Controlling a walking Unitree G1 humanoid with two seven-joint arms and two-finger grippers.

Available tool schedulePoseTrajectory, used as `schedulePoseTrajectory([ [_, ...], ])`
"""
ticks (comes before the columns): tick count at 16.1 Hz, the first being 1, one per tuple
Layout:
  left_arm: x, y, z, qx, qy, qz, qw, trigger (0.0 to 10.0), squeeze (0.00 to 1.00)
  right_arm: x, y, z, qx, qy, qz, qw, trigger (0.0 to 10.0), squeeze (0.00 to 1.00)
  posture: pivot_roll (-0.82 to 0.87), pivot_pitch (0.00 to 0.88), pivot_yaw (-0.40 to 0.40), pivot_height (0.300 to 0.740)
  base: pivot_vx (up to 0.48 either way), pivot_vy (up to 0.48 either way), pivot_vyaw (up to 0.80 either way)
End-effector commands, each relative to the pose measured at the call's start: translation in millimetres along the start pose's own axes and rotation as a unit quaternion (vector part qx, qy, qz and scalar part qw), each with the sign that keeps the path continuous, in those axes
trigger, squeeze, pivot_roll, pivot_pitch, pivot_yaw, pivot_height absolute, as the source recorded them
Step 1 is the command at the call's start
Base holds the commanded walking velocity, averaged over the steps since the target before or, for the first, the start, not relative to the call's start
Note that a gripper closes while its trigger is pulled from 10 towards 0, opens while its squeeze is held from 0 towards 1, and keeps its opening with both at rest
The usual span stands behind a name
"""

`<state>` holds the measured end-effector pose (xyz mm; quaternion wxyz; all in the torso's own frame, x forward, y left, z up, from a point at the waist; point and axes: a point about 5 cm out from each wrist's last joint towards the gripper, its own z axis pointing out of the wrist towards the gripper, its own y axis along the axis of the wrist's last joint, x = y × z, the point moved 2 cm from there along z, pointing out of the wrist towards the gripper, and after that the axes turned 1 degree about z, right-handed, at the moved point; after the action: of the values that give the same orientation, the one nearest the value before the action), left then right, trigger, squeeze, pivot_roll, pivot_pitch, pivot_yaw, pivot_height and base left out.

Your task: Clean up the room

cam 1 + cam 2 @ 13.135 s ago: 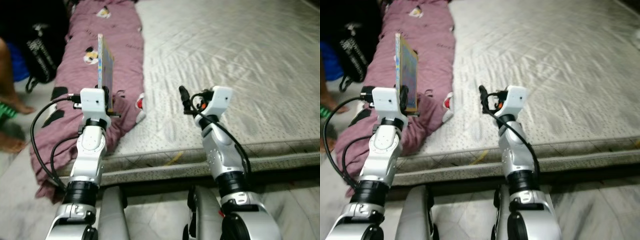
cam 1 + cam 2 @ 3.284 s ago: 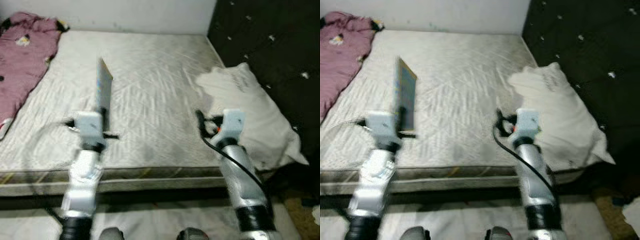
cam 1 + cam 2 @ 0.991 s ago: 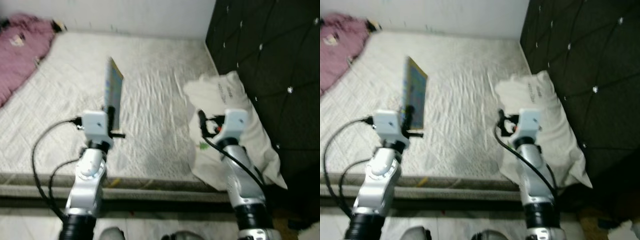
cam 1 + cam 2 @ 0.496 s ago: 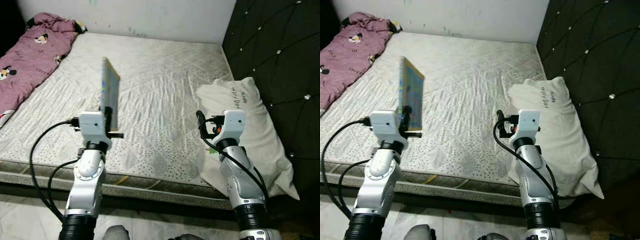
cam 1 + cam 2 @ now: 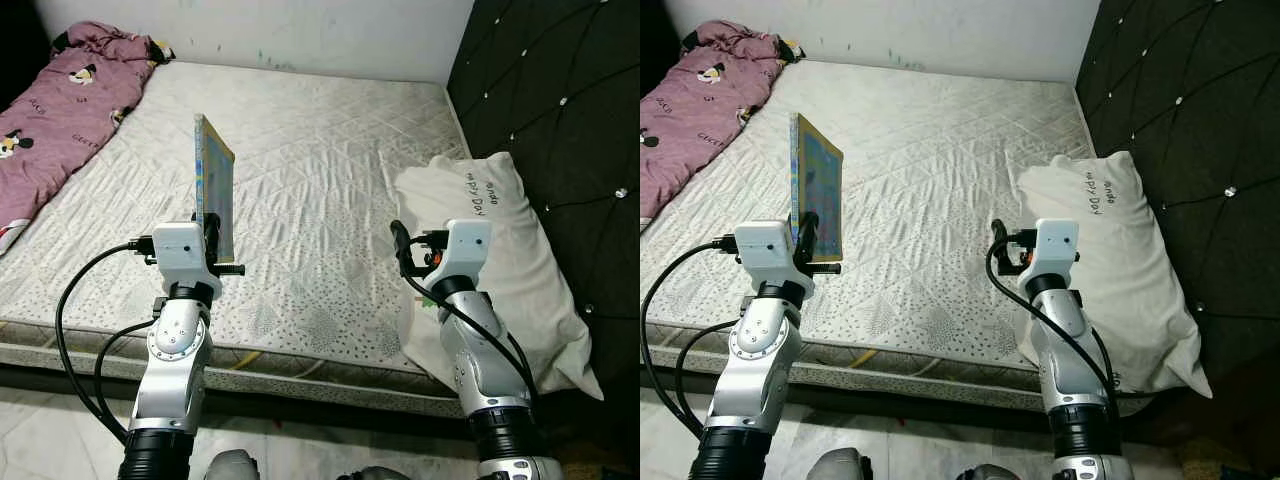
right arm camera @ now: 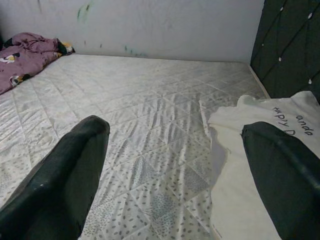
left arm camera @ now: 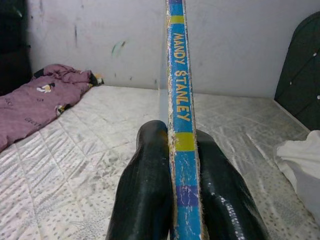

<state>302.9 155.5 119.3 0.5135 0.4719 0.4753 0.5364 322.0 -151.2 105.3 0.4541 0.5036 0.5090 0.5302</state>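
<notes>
My left gripper (image 5: 212,232) is shut on a thin children's book (image 5: 214,187) with a blue and yellow spine (image 7: 180,100), held upright on edge above the near side of the mattress (image 5: 320,180). Both black fingers (image 7: 145,190) press the book's lower part. My right gripper (image 6: 170,165) is open with nothing between its fingers, raised over the near right part of the bed beside the white pillow (image 5: 500,250).
A maroon cartoon-print blanket (image 5: 60,110) lies along the bed's far left. A black tufted headboard (image 5: 560,90) stands on the right and a white wall (image 5: 260,25) at the back. The mattress edge (image 5: 300,370) runs just ahead of me.
The view has shifted to the right along the bed, from the maroon blanket to the pillow and headboard. My left gripper still holds the book upright and the right one stays open.
</notes>
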Motion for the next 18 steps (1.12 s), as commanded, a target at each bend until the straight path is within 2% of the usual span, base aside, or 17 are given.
schedulePoseTrajectory([
  [1, 1.6, 11.3, 3.2, -0.02, 0.004, -0.002, 1.0, 10.0, 0.0, -0.4, 6.0, 0.9, -0.009, 0.001, -0.001, 1.0, 10.0, 0.0, 0.0, 0.0, -0.043, 0.68, 0.0, 0.0, 0.0],
  [7, 4.9, 12.1, 3.5, -0.021, 0.017, -0.001, 1.0, 10.0, 0.0, 0.7, 5.7, 1.9, -0.007, 0.005, 0.003, 1.0, 10.0, 0.0, 0.01, 0.0, -0.046, 0.606, 0.0, 0.0, 0.0],
  [11, 14.5, 11.1, 4.3, -0.014, 0.055, -0.004, 0.998, 10.0, 0.0, 0.1, 5.6, 2.2, -0.006, 0.006, 0.003, 1.0, 10.0, 0.0, 0.01, 0.0, -0.046, 0.606, 0.0, 0.0, 0.0],
  [18, 16.0, 11.6, 2.8, -0.016, 0.057, -0.013, 0.998, 10.0, 0.0, 2.2, 5.6, 2.9, -0.004, 0.015, 0.002, 1.0, 10.0, 0.0, 0.01, 0.0, -0.049, 0.606, 0.0, 0.0, 0.0],
])
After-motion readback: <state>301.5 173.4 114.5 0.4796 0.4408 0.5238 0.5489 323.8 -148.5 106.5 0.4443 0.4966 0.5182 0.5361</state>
